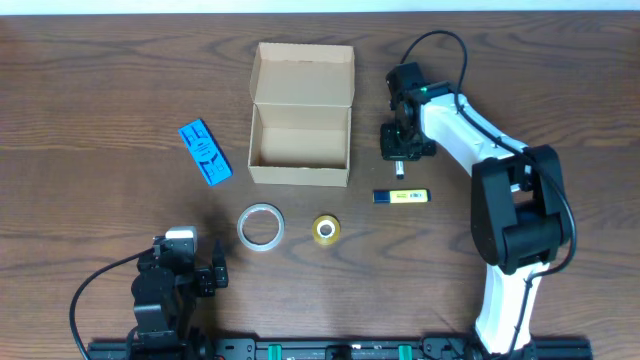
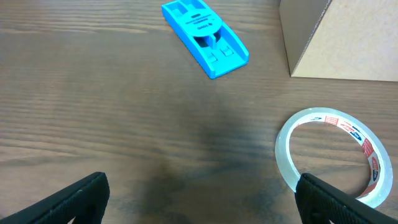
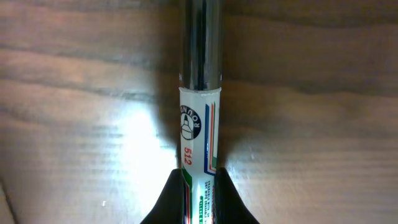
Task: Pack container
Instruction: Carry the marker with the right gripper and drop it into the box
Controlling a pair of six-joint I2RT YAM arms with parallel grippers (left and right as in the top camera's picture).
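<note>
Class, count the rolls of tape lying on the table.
2. A clear roll lies in front of the cardboard box; a smaller yellow roll sits beside it. None seems hidden.

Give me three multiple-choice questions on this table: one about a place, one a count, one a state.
1. The blue plastic piece lies where from the container? A left B right C inside
2. How many tape rolls? A one B two C four
3. The right gripper is: A open B shut on a marker C holding tape
1 A: it lies left of the container. 2 B: a clear roll and a yellow roll. 3 B: it clamps the marker.
</note>
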